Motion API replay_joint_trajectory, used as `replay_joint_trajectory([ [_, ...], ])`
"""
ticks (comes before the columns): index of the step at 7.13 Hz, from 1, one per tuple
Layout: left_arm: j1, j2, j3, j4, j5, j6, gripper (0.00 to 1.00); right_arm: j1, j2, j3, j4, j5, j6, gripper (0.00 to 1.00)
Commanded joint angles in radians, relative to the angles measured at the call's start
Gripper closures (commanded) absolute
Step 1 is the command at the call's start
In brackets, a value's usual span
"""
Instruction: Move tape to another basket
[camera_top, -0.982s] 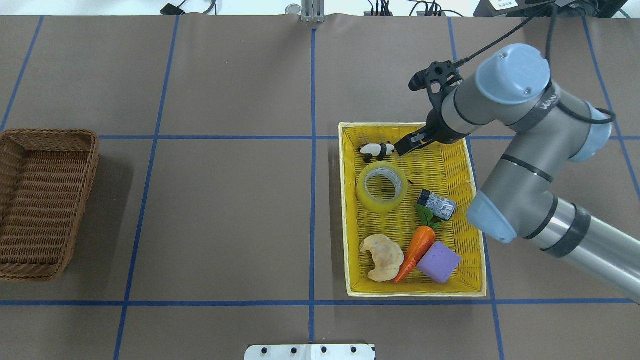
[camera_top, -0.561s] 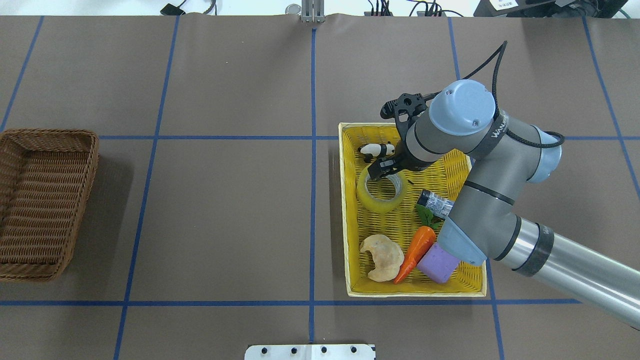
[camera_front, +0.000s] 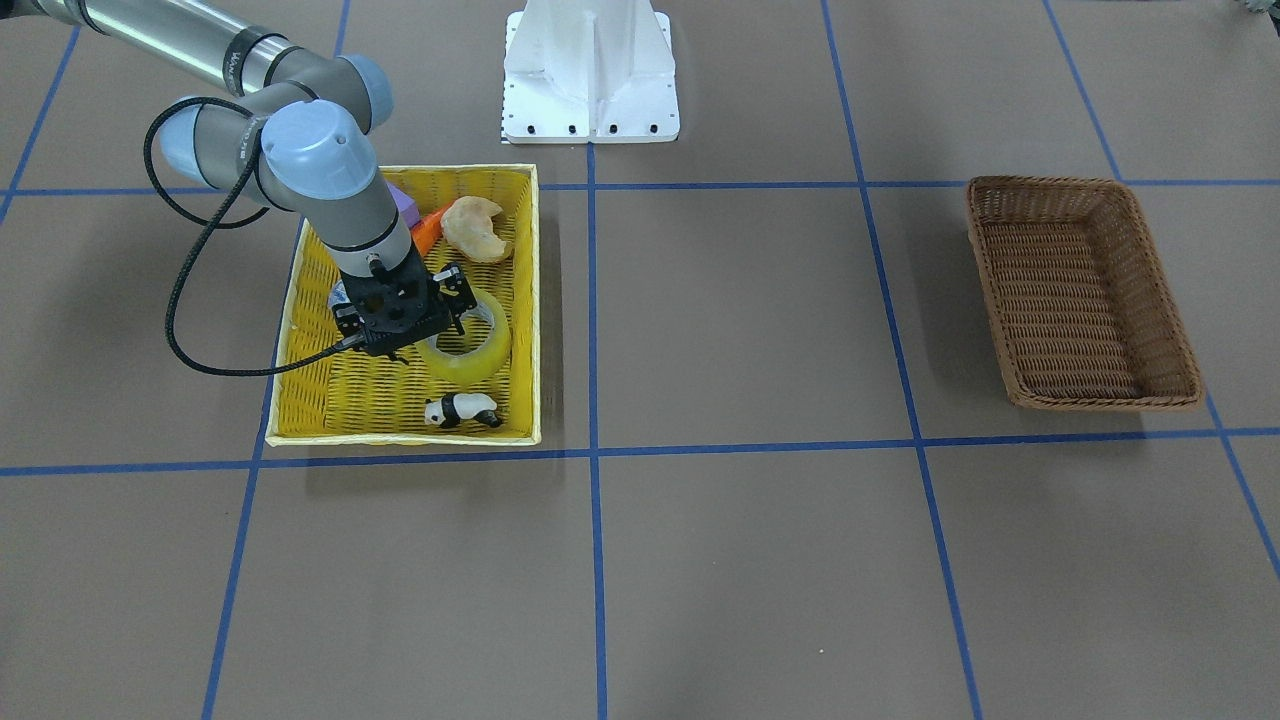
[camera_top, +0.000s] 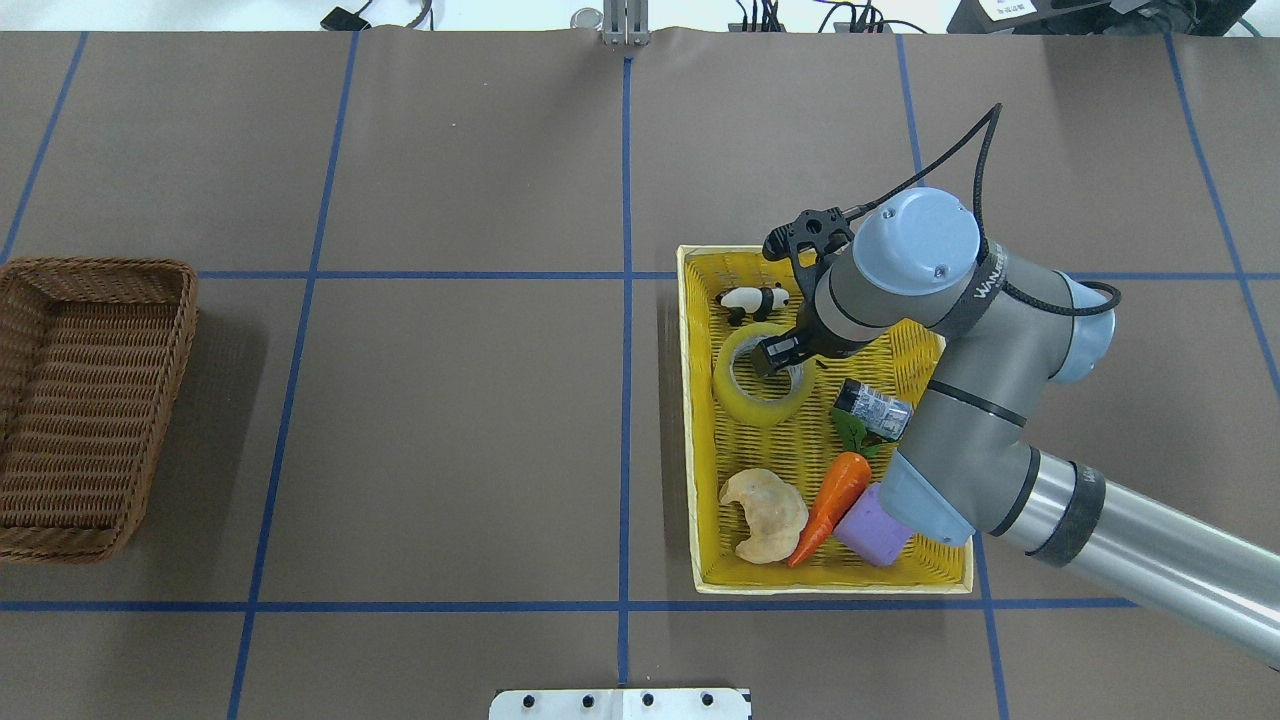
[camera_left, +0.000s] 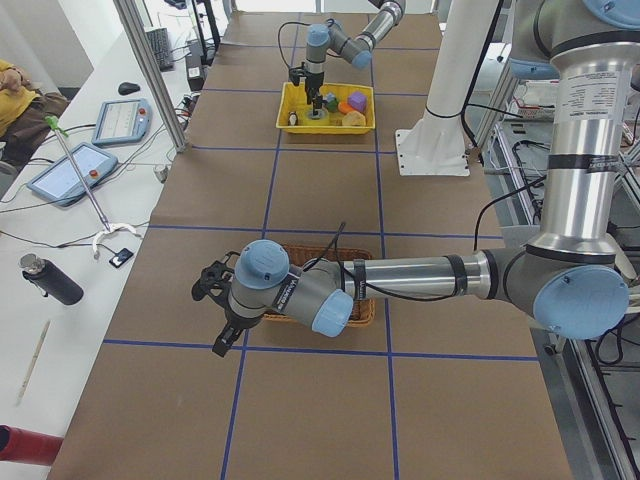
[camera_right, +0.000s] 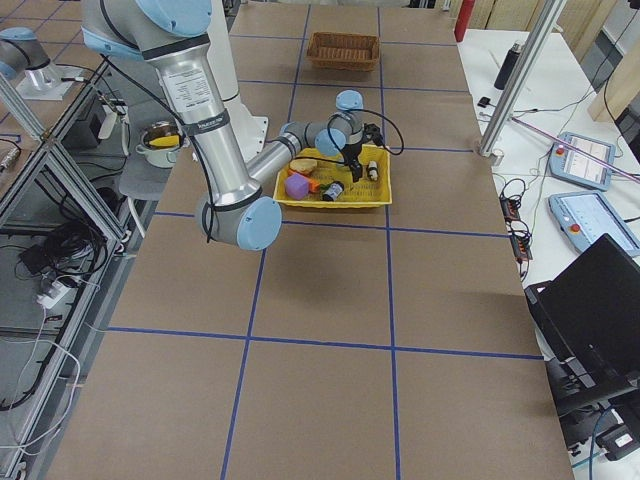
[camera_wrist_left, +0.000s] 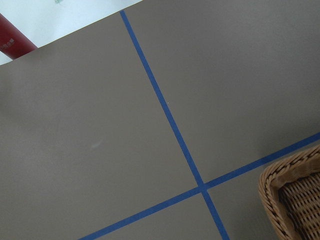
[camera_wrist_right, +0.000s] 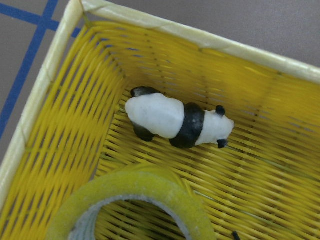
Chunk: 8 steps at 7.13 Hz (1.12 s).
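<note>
The tape, a yellowish roll with a white core, lies flat in the yellow basket. It also shows in the front view and at the bottom of the right wrist view. My right gripper points down over the roll's right rim, open, with one finger in the roll's hole. The brown wicker basket stands empty at the table's far left. My left gripper hovers just beyond it, open.
The yellow basket also holds a toy panda just behind the tape, a small can, a carrot, a purple block and a pastry. A brown basket corner shows in the left wrist view.
My right arm has swung from the yellow basket's far right corner toward the robot, bringing the gripper past the panda and down toward the tape's right rim.
</note>
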<state>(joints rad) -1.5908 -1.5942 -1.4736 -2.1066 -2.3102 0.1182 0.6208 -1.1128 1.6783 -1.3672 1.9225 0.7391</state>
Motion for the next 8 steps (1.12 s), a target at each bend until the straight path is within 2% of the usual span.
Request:
replay_joint_trajectory([
  [1, 0.0, -0.001, 0.003, -0.001, 0.0, 0.0, 0.01, -0.007, -0.004, -0.015, -0.001, -0.01, -0.026, 0.81],
  [2, 0.0, -0.001, -0.001, -0.001, 0.0, 0.001, 0.0, -0.007, -0.004, -0.008, -0.001, -0.004, -0.027, 1.0],
  [4, 0.0, -0.001, 0.002, -0.013, 0.0, 0.0, 0.01, 0.022, -0.002, 0.006, -0.001, 0.009, -0.03, 1.0],
  [6, 0.002, -0.001, 0.003, -0.016, 0.0, 0.001, 0.01, 0.066, 0.004, 0.065, -0.001, 0.007, -0.027, 1.0],
  [8, 0.002, 0.0, 0.003, -0.03, -0.003, 0.005, 0.0, 0.091, 0.046, 0.092, 0.0, -0.002, 0.05, 1.0],
])
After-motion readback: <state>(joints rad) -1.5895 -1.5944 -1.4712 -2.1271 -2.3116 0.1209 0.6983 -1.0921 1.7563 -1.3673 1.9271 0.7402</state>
